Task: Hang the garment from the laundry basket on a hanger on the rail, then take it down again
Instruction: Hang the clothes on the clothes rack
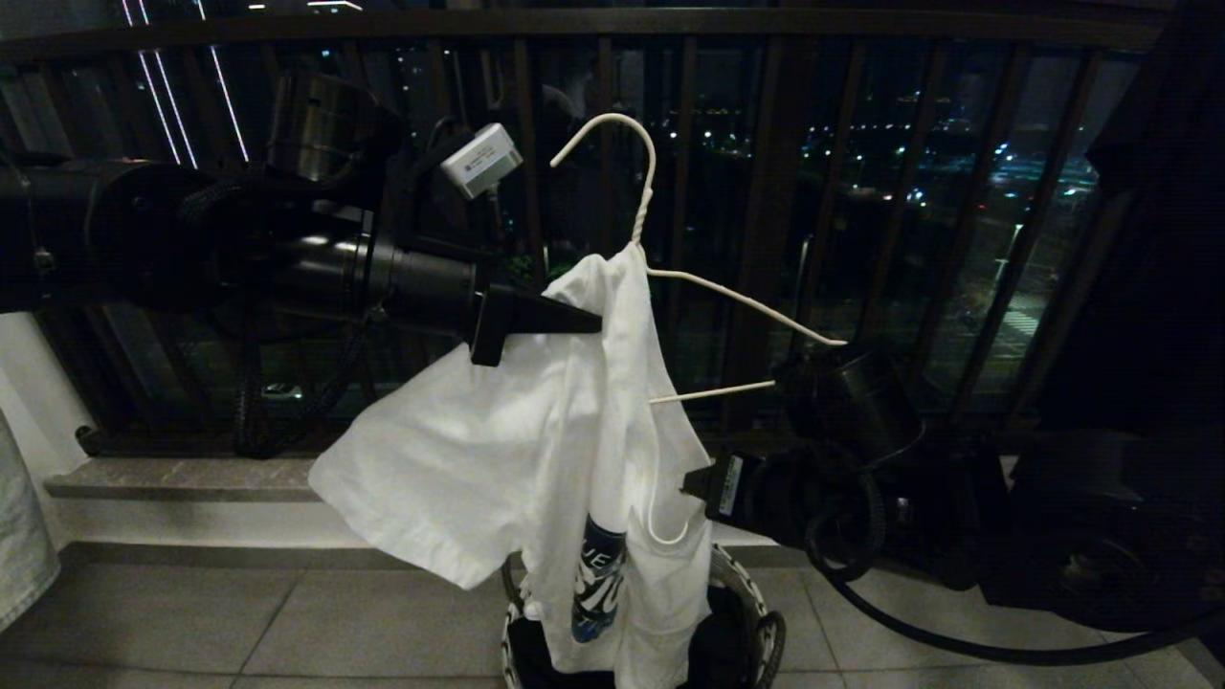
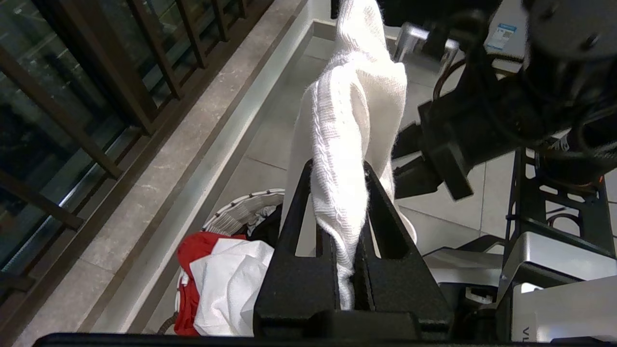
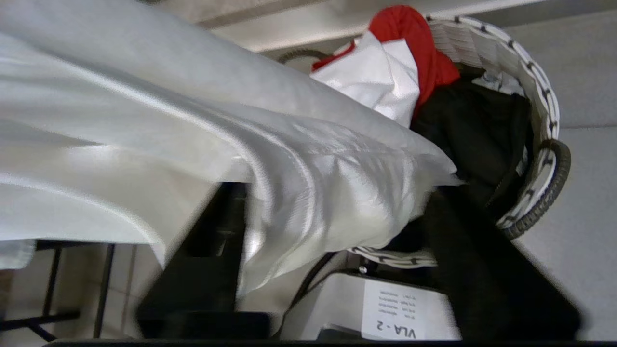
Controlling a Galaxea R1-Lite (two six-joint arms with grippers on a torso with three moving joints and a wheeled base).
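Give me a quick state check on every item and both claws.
Garment: half on the hanger, clear of the basket, hanging.
Hanger: held up in the air, not on any rail.
Laundry basket: on the floor, clothes inside.
Left claw: shut on the garment.
Right claw: open, at the garment's edge.

1. Head view: facing out at the balcony railing (image 1: 766, 144), looking slightly down on the garment (image 1: 536, 450).
2. Left wrist: tight behind the left pincer (image 2: 343, 202), angled floorwards.
3. Right wrist: close beside the cloth.
4. Shared by all: the laundry basket (image 3: 544, 120).
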